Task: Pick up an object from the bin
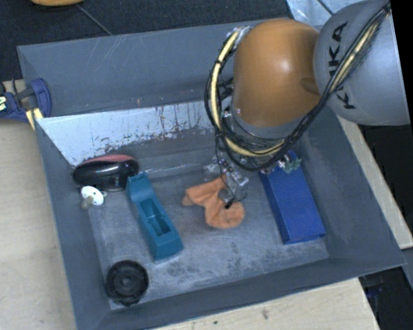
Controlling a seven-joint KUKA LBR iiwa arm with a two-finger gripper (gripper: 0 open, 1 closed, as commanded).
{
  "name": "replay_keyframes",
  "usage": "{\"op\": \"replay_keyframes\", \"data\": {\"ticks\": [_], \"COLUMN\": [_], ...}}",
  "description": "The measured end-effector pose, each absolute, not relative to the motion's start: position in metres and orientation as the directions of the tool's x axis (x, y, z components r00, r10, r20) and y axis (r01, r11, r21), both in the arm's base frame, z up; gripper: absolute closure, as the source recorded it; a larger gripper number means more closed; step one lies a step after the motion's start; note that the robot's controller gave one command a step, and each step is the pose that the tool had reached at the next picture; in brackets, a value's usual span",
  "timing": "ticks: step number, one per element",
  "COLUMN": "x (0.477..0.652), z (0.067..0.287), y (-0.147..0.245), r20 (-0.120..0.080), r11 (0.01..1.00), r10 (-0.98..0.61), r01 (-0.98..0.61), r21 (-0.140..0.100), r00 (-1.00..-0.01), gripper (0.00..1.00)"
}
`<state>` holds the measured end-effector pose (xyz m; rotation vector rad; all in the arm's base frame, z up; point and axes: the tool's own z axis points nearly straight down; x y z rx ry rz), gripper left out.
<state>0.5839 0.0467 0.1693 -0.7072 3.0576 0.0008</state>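
Count six loose things in the grey bin (213, 293), one of each kind. Find the gripper (232, 195) low near mid-bin, hung under the arm's orange cover (273, 73); cannot tell whether spread or pressed together. Directly beneath its tip, overlapping it in view: one crumpled orange soft piece (213, 213), spilling to the tip's left and below. Just right of the tip: one flat dark-blue box (295, 208), lying lengthwise, apart from the orange piece. Well left of the tip: one teal oblong block (155, 221), lying at a slight slant. Further left and up: one black oval thing with a red top (105, 172), and just beside it one small white piece (92, 195). Far lower left: one black round disc (126, 281), alone near the bin's corner.
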Motion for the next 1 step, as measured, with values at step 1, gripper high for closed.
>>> {"op": "replay_keyframes", "data": {"ticks": [1], "x": [0.5838], "z": [0.1692], "y": [0.0467], "r20": [-0.003], "r11": [0.899], "r10": [-0.439], "r01": [-0.439], "r21": [0.0], "r00": [-0.899], "gripper": [1.0]}}
